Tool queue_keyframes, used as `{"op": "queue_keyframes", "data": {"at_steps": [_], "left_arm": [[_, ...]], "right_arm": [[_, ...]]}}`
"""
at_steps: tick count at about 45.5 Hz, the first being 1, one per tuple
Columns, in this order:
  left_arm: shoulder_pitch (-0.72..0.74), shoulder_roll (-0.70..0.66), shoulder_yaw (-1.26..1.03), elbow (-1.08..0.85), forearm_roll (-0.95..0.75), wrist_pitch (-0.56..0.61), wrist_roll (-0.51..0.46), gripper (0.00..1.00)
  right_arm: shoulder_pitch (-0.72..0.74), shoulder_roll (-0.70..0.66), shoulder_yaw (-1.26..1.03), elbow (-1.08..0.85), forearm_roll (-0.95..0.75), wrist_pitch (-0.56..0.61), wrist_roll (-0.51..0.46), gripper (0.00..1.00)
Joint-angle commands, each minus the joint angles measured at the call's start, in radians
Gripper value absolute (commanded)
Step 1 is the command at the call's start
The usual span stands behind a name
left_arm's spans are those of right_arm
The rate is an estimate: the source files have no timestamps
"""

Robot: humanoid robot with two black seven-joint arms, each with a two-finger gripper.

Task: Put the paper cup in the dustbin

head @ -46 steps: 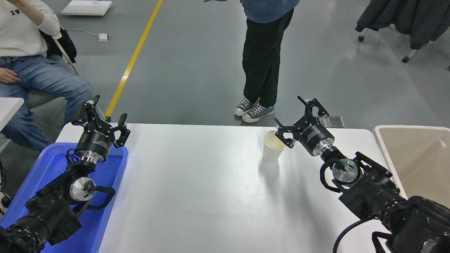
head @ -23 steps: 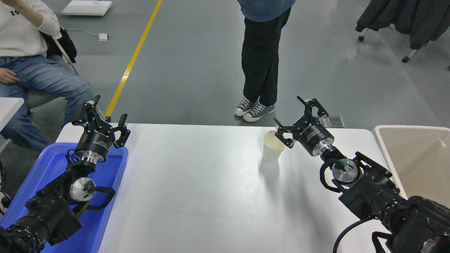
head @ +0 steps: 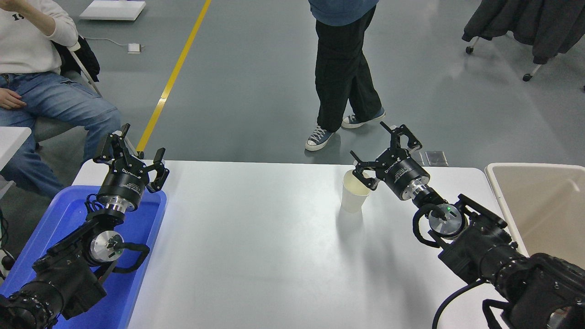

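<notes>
A small white paper cup stands upright on the white table, right of centre near the far edge. My right gripper is open, raised above the table just right of and behind the cup; its nearer finger overlaps the cup's rim in the picture, and I cannot tell whether it touches. The beige dustbin stands at the table's right end, partly cut off by the picture edge. My left gripper is open and empty, parked over the blue tray at the lower left.
A bright blue shallow tray lies at the table's left end under my left arm. One person stands just beyond the far edge behind the cup; another sits at the far left. A chair draped with dark clothing stands at the top right.
My right gripper has moved slightly left and farther back, closer over the cup's rim. The standing person has stepped one foot back. The cup and my left arm have not moved.
</notes>
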Motion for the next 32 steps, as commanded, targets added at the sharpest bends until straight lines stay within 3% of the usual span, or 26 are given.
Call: {"op": "queue_keyframes", "data": {"at_steps": [1, 9, 17, 32], "left_arm": [[0.000, 0.000, 0.000, 0.000, 0.000, 0.000, 0.000, 1.00], [0.000, 0.000, 0.000, 0.000, 0.000, 0.000, 0.000, 1.00], [0.000, 0.000, -0.002, -0.001, 0.000, 0.000, 0.000, 1.00], [0.002, 0.002, -0.002, -0.001, 0.000, 0.000, 0.000, 1.00]], "right_arm": [[-0.001, 0.000, -0.002, 0.067, -0.066, -0.002, 0.001, 1.00], [0.002, -0.002, -0.002, 0.159, -0.203, -0.008, 0.000, 1.00], [0.020, -0.135, -0.049, 0.322, -0.399, -0.059, -0.005, 1.00], [0.276, -0.198, -0.443, 0.279, -0.473, -0.108, -0.003, 1.00]]}}
